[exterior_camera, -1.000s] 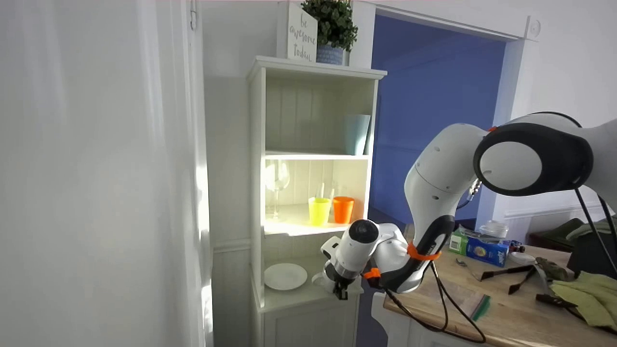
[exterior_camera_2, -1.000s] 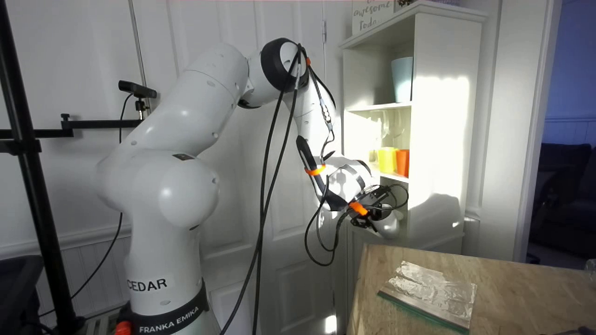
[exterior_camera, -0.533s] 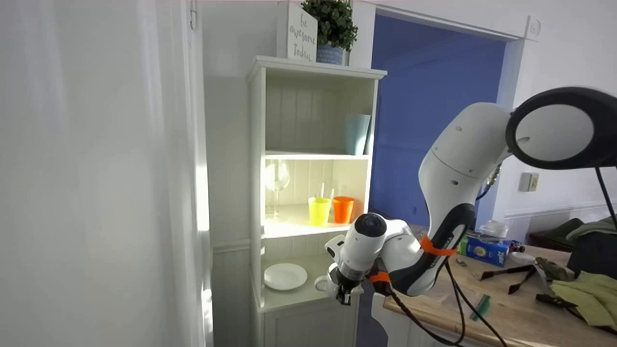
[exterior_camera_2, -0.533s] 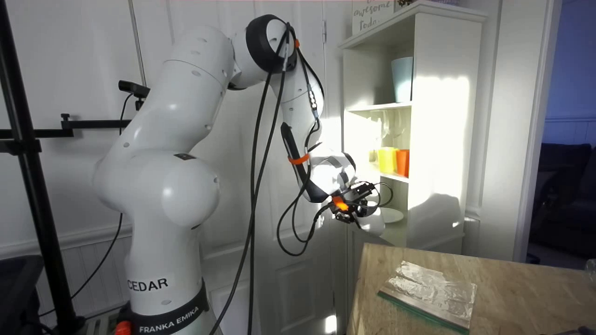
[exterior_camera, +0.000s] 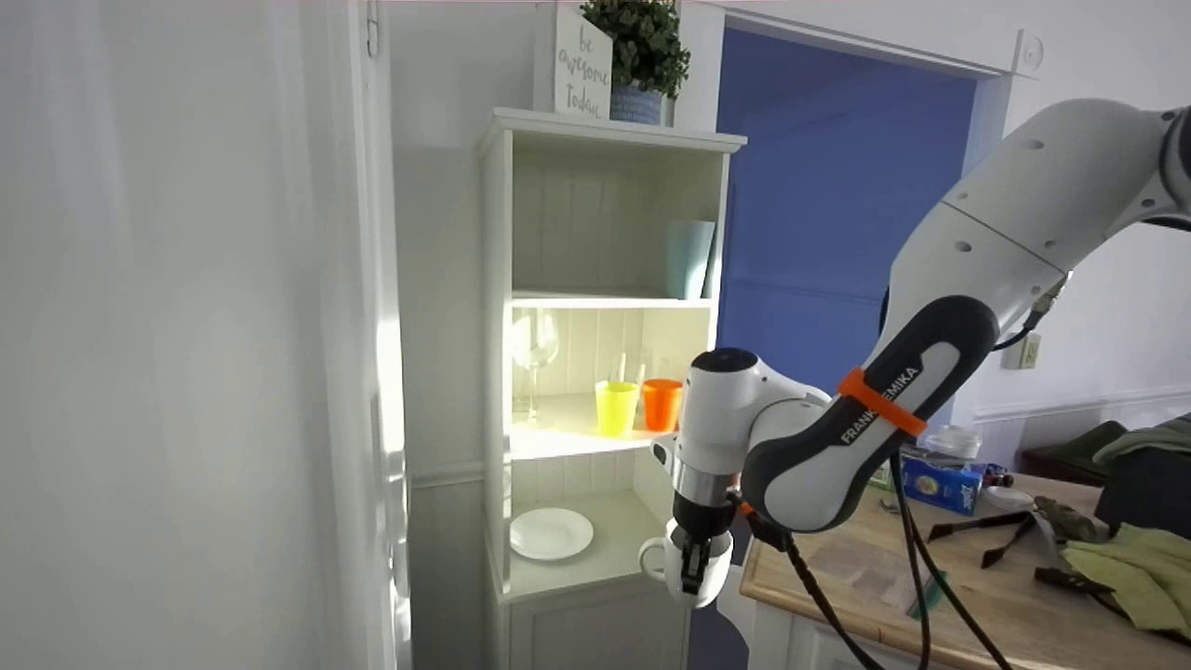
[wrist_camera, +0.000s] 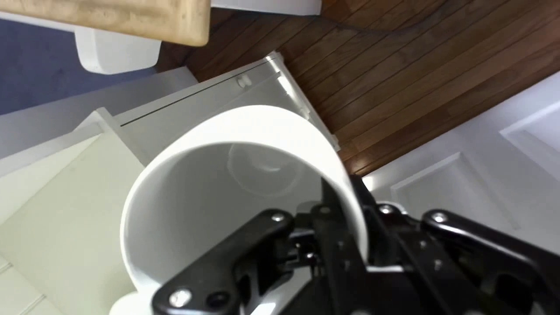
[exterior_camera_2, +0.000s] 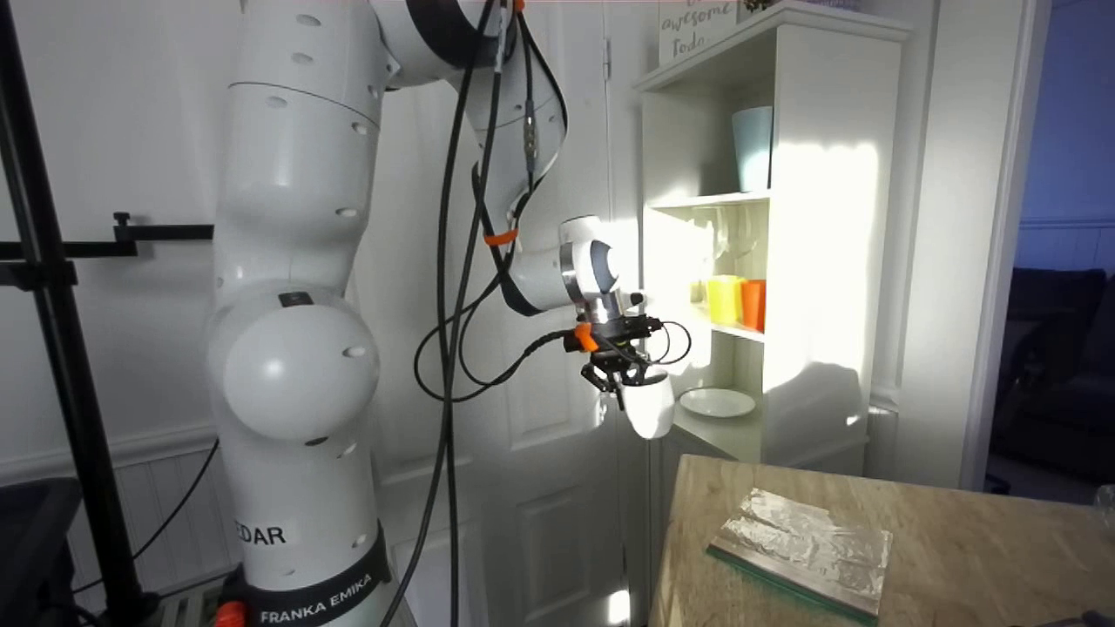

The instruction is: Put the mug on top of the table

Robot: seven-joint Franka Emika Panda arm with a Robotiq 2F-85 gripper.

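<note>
The white mug (exterior_camera: pixel 715 569) hangs in the air in front of the white shelf cabinet, slightly tilted, its handle pointing toward the cabinet side. It also shows in an exterior view (exterior_camera_2: pixel 650 409) and in the wrist view (wrist_camera: pixel 205 192), mouth toward the camera and empty. My gripper (exterior_camera: pixel 693 575) points down and is shut on the mug's wall. In the wrist view the gripper (wrist_camera: pixel 345 192) has one finger inside the mug and one outside. The pale wood table (exterior_camera_2: pixel 984 540) is beside and below the mug; its edge (wrist_camera: pixel 153 17) shows at the wrist view's top.
The cabinet (exterior_camera: pixel 600 593) holds a white plate (exterior_camera: pixel 551 534), a yellow cup (exterior_camera: pixel 616 409) and an orange cup (exterior_camera: pixel 662 406). On the table lie a plastic bag (exterior_camera_2: pixel 806 549), a blue box (exterior_camera: pixel 940 484), black utensils (exterior_camera: pixel 1070 581) and a green cloth (exterior_camera: pixel 1135 568). Cables hang from the arm.
My arm has drawn back from the cabinet with the mug held. The mug has come out from the bottom shelf toward the table side, and the wrist has swung to point more downward.
</note>
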